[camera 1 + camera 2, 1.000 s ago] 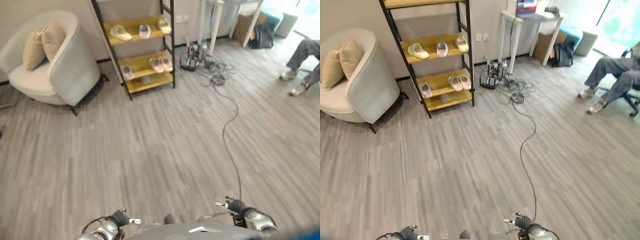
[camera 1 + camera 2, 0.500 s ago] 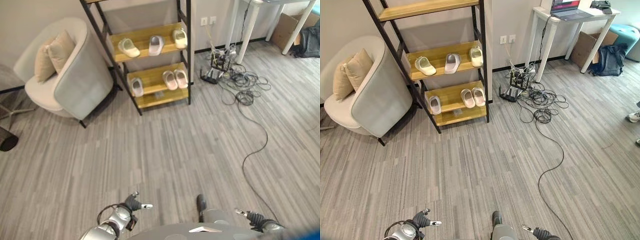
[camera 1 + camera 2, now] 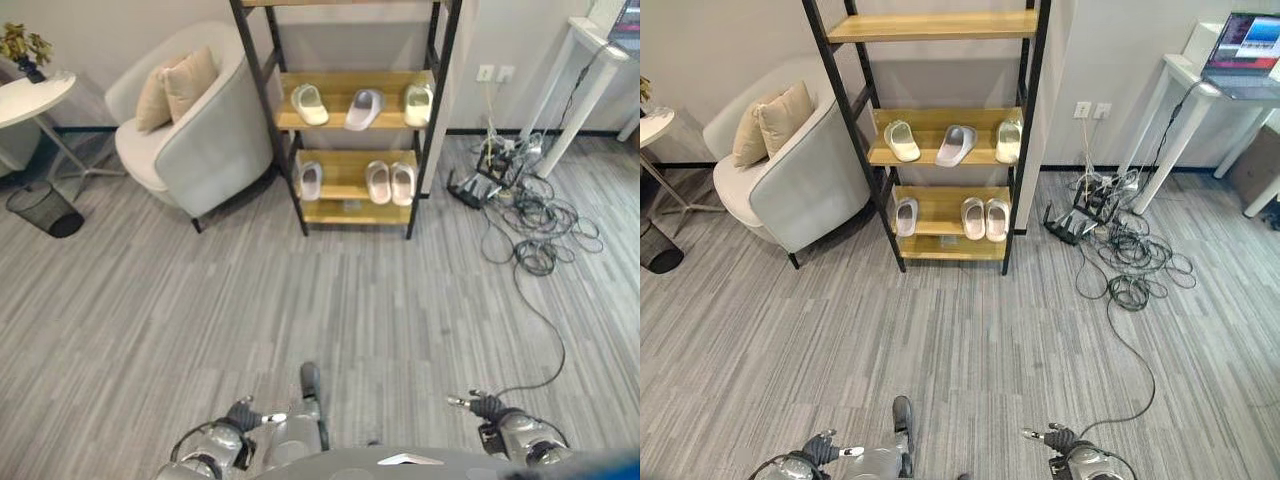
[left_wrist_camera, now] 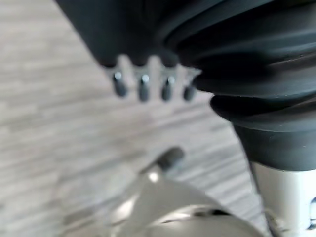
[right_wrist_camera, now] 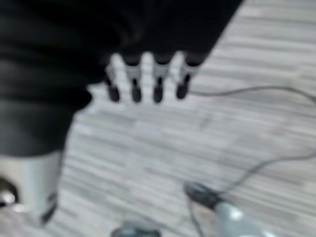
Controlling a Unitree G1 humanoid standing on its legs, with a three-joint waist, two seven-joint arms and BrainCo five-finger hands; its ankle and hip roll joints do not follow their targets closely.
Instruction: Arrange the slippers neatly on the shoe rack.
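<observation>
Six slippers are already sitting on the shoe rack [image 3: 1025,150], and the rack is the thing to measure everything from. Its middle shelf carries a cream slipper [image 3: 902,140] at the armchair end, a grey slipper [image 3: 956,145] in the middle lying skewed across the board, and a pale green slipper [image 3: 1008,141] at the far end by the post. The lower shelf has one grey slipper [image 3: 906,215] alone at the armchair end and a pink pair [image 3: 984,217] side by side further along, toes pointing to the wall.

Both hands are well short of the rack, low at the robot's own front with bare floor between them and the shelves. The left hand [image 4: 148,86] has its fingers straight and loose with nothing in them, and the right hand [image 5: 145,81] looks the same, empty and relaxed.

So the rack lies straight ahead and slightly left of centre. My guess is the left hand is a bit nearer the lone grey slipper and the skewed grey one, while the right lines up better with the pink pair. Neither can reach anything until the robot walks closer.

Off to the side of the rack there's an armchair [image 3: 800,190] and a tangle of cables [image 3: 1120,260].
</observation>
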